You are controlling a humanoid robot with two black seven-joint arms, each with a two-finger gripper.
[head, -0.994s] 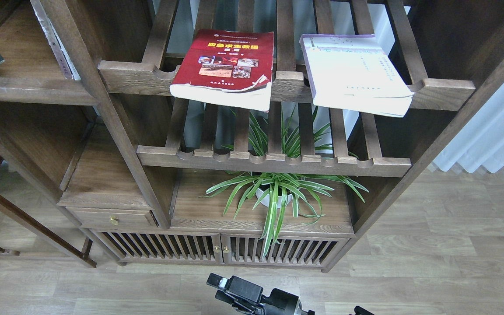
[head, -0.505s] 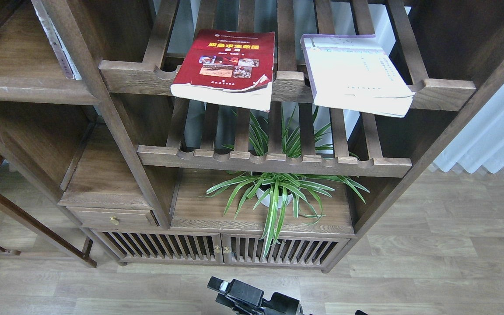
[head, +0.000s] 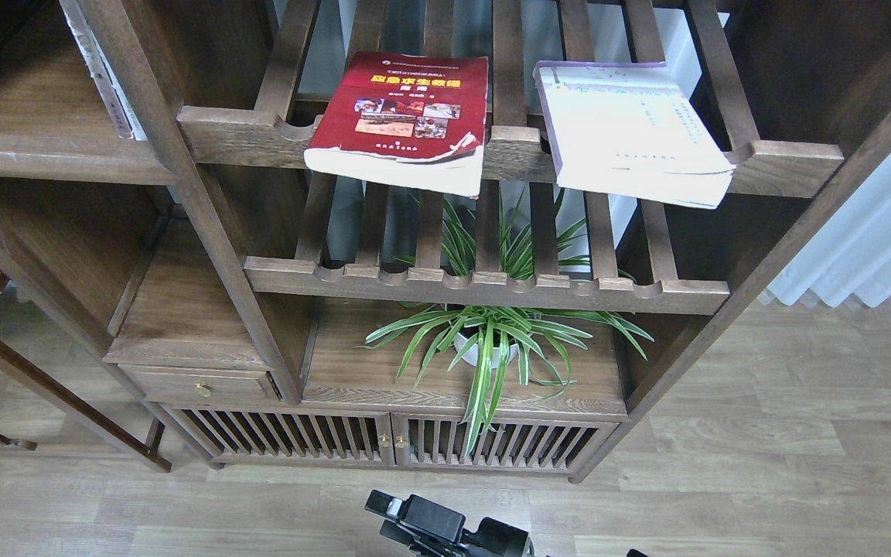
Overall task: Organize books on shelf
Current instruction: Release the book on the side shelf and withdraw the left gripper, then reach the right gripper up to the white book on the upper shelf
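From the head view I have the red book (head: 403, 116) and the cream-white book (head: 631, 128) both lying flat on the upper slatted rack (head: 507, 151), their near ends hanging out over its scalloped front rail, the red one left of the white one with a bare slat between them. The solid brown shelf (head: 35, 143) sits at the far left, beyond the upright post, and I see no book lying on its visible part (something pale leans against the post at its right end, too thin to identify). A potted plant (head: 492, 340) stands on the low board under the lower rack. Only one dark part of my rig shows, at the bottom edge near the middle (head: 445, 530); it belongs to my right arm, but I cannot make out fingers on it, so I cannot say whether that gripper is spread or closed, and my left gripper, out of view, holds a dark green book. The relation that matters: both books lie far and high from that dark part, long axes running near to far, overhanging ends toward me. My guess is the red book, being closer to the shelf, suits the left arm next, gripped at its overhanging edge.
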